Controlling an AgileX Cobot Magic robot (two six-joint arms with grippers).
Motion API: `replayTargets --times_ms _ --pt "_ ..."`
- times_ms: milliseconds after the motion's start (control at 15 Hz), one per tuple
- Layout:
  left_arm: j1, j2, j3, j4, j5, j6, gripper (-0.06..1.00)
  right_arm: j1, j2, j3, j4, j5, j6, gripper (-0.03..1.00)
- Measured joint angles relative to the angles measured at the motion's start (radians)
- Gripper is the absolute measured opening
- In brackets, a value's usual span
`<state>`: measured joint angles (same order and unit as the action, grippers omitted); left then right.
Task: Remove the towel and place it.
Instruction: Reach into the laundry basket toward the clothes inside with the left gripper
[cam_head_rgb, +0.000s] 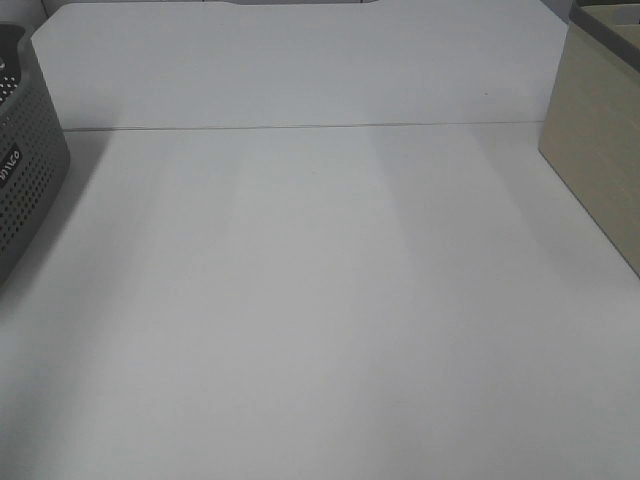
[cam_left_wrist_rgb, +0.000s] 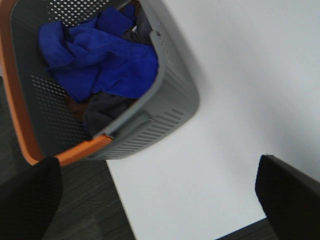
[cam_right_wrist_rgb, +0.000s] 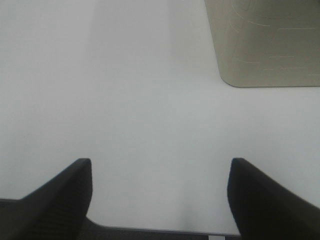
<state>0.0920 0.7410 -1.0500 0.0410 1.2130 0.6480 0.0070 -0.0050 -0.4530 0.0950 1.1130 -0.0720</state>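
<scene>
Inside grey basket, crumpled deep-blue towel

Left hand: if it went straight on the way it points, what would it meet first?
The left hand would most likely meet the bare white table, just beside the grey basket that holds the blue towel; depth is unclear.

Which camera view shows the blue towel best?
The left wrist view. There the towel lies crumpled inside the grey basket, seen from above. The exterior high view shows only the basket's outer wall at its left edge, not the towel. The right wrist view shows no towel at all.
</scene>
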Motion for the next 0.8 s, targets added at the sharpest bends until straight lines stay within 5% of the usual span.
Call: replayTargets --times_ms 267,467,800 --pt "0.0 0.393 -0.289 0.161 0.001 0.303 0.98 0.0 0.0 0.0 0.0 0.0 0.0 0.71" --pt "0.0 0.632 -0.436 0.267 -0.016 0.317 0.97 0.0 0.0 0.0 0.0 0.0 0.0 0.71" --pt "0.003 0.885 -0.49 0.382 -0.098 0.391 0.97 0.0 0.0 0.0 0.0 0.0 0.0 0.71"
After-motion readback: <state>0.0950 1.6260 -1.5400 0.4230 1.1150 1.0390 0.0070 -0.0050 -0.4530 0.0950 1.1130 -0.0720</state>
